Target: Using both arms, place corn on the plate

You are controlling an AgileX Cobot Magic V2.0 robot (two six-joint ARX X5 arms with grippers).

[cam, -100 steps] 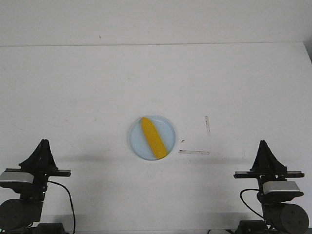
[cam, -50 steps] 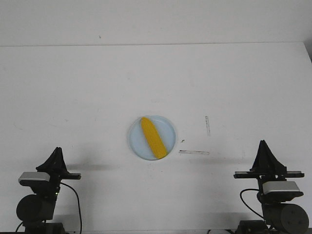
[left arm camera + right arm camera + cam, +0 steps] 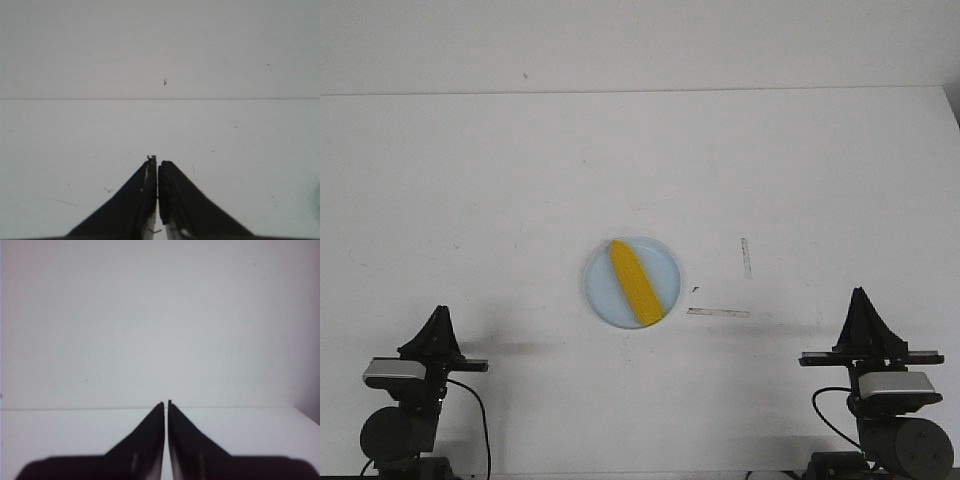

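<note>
Two claws are seen low at the near edge of the white tabletop [image 3: 470, 180], each with its tips pressed together on nothing: the left claw [image 3: 440, 312] and the right claw [image 3: 861, 294]. Lots of bare room lies between them and the plate [image 3: 600, 297]. The smooth yellow corn [image 3: 633, 282] is laid slanted on the pale blue plate, pointed end away. The left claw has been pulled back lower and closer in than a second ago.
</note>
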